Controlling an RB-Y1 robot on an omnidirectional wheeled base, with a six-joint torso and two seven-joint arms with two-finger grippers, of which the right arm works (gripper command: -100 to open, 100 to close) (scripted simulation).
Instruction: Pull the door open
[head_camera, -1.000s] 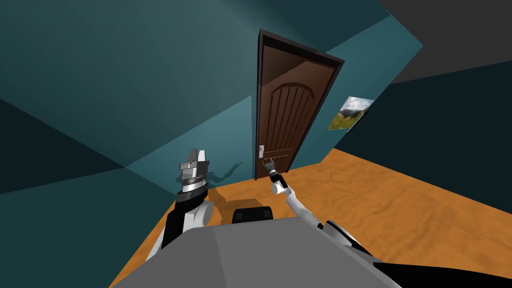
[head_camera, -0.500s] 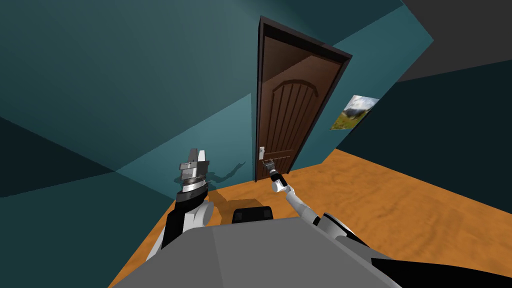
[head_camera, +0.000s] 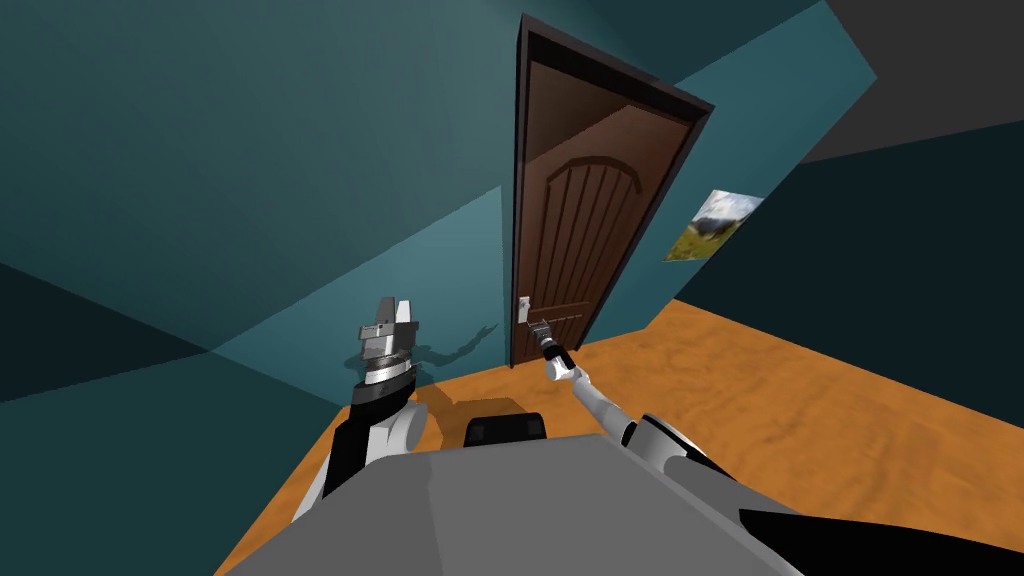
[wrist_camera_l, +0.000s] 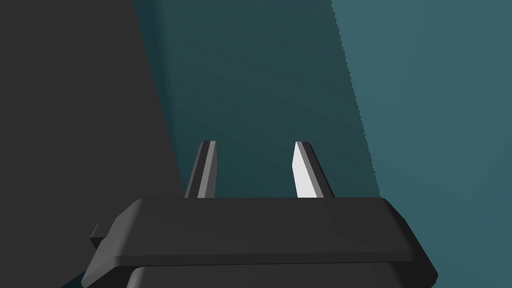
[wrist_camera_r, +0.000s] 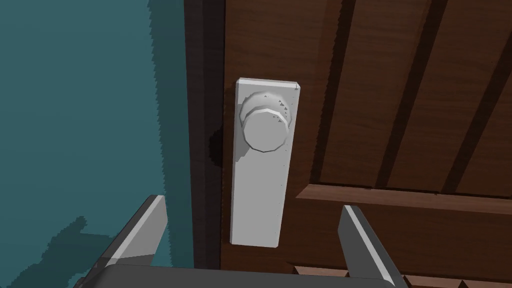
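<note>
The door (head_camera: 575, 230) stands at 12 o'clock in the head view, set in a dark frame (head_camera: 520, 150) in the teal wall (head_camera: 300, 150). It is dark brown wood grain, with an arched upper panel of long vertical grooves and a crossbar low down. It looks shut in the frame.

At about 7 o'clock on the door's face, close to the frame-side edge, sits a pale grey plate (wrist_camera_r: 257, 200), tall and narrow. A round, faceted grey knob (wrist_camera_r: 265, 130) sits on the plate's upper part.

The right gripper (head_camera: 540, 328) reaches out to this plate. Its fingers (wrist_camera_r: 145, 225) are spread wide, one to each side of the plate's lower end, gripping nothing; the knob lies beyond their tips.

The left gripper (head_camera: 390, 315) is raised at 10 o'clock from the chest, well apart from the door, fingers parted and empty.

A landscape picture (head_camera: 712, 225) hangs at 3 o'clock from the door, above the orange wooden floor (head_camera: 800, 400).
</note>
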